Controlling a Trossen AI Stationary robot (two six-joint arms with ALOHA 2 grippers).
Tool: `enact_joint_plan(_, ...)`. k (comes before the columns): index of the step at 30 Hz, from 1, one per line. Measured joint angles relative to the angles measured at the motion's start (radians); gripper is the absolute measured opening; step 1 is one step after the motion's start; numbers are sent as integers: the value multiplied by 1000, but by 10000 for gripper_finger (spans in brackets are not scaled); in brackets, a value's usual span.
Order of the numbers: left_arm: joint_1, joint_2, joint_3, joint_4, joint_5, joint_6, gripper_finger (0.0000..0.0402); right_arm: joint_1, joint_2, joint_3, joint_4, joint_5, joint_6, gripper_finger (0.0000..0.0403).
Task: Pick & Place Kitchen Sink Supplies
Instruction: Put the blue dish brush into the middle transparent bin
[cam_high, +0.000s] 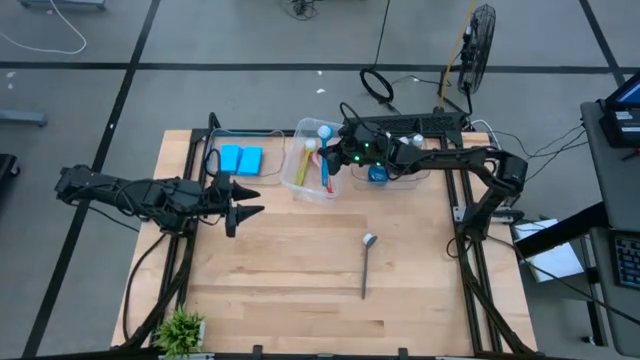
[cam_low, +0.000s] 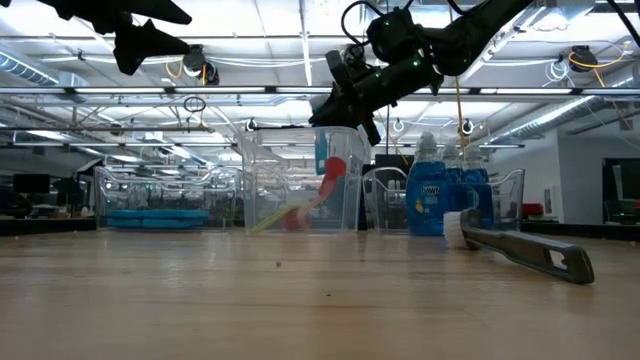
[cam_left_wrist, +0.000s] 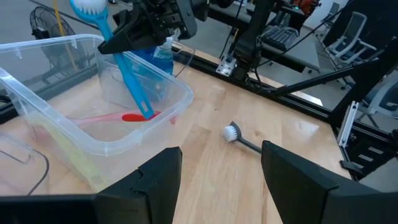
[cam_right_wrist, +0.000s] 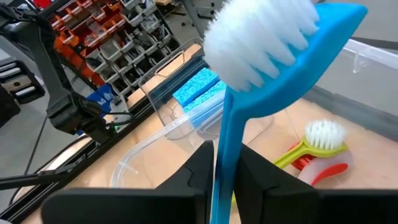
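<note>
My right gripper (cam_high: 338, 152) stands over a clear bin (cam_high: 303, 182) at the table's far middle, shut on a blue brush (cam_left_wrist: 127, 68) with a white bristle head (cam_right_wrist: 261, 37). A red brush (cam_left_wrist: 134, 117) and a yellow brush (cam_right_wrist: 292, 152) lie on the bin's floor. Blue sponges (cam_high: 240, 160) lie at the far left. Blue bottles (cam_low: 425, 195) stand to the right of the bin. A grey tool (cam_high: 366, 262) lies flat on the bare wood. My left gripper (cam_high: 248, 206) hangs open above the table's left, holding nothing. My right gripper pinches the blue brush's handle (cam_right_wrist: 225, 155) between its two fingers, a little below the head. The fingers come nearly level from the table's right and lie across the handle. The brush is tilted, head up, its lower end (cam_left_wrist: 147, 112) down inside the bin by the red brush.
A second clear bin (cam_low: 500, 195) holds the bottles. A small green plant (cam_high: 181, 328) stands at the near left corner. Black frame rails (cam_high: 470, 270) run along both table sides. Bare wood lies around the grey tool in the middle and near part.
</note>
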Motion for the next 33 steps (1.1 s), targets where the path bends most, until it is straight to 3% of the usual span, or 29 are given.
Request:
enact_joint_plan(9,0,0,0,0,0,0,223,0,0,0,-1,-29,0,56)
enact_joint_plan(22,0,0,0,0,0,1,223,1,0,0,-7,-30,4,123)
enact_joint_plan(28,0,0,0,0,0,16,223,2,-1,0,-7,-109,4,148)
enact_joint_plan(33,0,0,0,0,0,23,223,2,-1,0,-7,-109,14,167)
